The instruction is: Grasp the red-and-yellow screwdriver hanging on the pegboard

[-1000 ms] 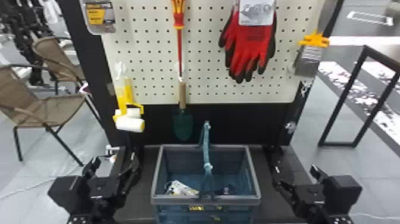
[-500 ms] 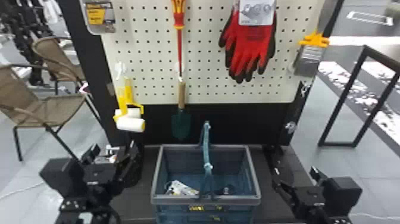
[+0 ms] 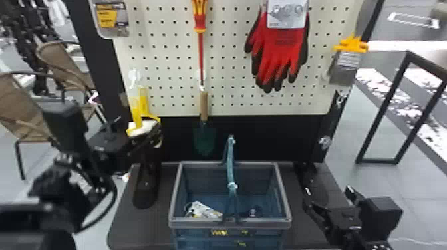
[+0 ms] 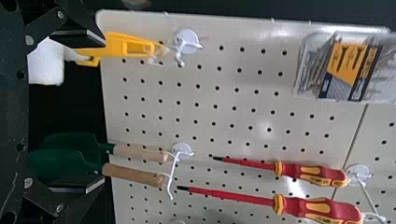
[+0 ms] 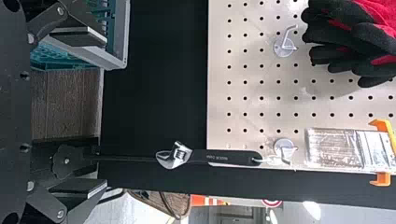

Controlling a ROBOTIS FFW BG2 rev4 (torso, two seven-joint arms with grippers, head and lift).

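The red-and-yellow screwdriver [image 3: 200, 31] hangs handle-up on the white pegboard [image 3: 166, 66], top centre, above a wooden-handled green trowel [image 3: 203, 133]. In the left wrist view the screwdriver [image 4: 299, 172] lies well beyond my fingers, past the trowel [image 4: 84, 158]. My left gripper [image 3: 148, 141] is raised at the left, below the pegboard and close to the yellow paint roller [image 3: 141, 111], far lower than the screwdriver. Its jaws stand open with nothing between them [image 4: 65, 112]. My right gripper [image 3: 317, 207] rests low at the right, beside the basket, open and empty [image 5: 70, 112].
A blue-grey basket [image 3: 229, 222] with an upright handle sits on the dark table, centre front. Red gloves [image 3: 276, 46], a brush [image 3: 346, 63], a packet [image 3: 109, 18] and a wrench [image 5: 205, 157] hang on the board. Chairs stand at the left, a black frame at the right.
My left arm has risen from table level and swung up toward the pegboard, near the paint roller. The right arm has stayed put.
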